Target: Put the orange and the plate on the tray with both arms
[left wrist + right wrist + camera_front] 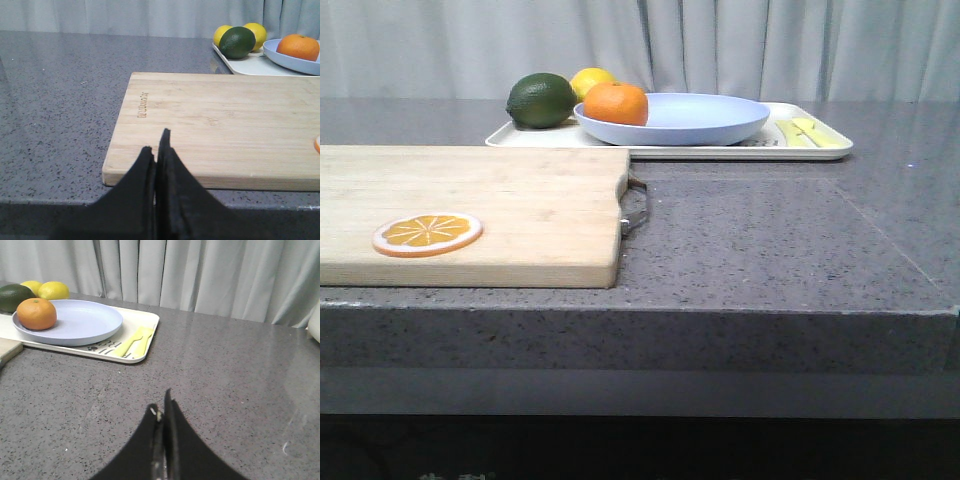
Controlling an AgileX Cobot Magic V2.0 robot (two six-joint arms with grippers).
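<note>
The orange (616, 104) lies in the pale lavender-blue plate (700, 118), at its left side. The plate stands on the cream-white tray (820, 150) at the back of the counter. The orange (36, 314), plate (85, 320) and tray (145, 325) also show in the right wrist view, and the orange (298, 47) and plate (280, 57) in the left wrist view. My left gripper (156, 145) is shut and empty over the near edge of the cutting board. My right gripper (161, 407) is shut and empty over bare counter, short of the tray. Neither gripper shows in the front view.
A wooden cutting board (520, 210) with a metal handle (636, 210) lies front left and bears an orange slice disc (427, 234). A dark green lime (541, 100) and a yellow lemon (592, 80) lie on the tray's left end. A yellow-green utensil (807, 132) lies on its right end.
</note>
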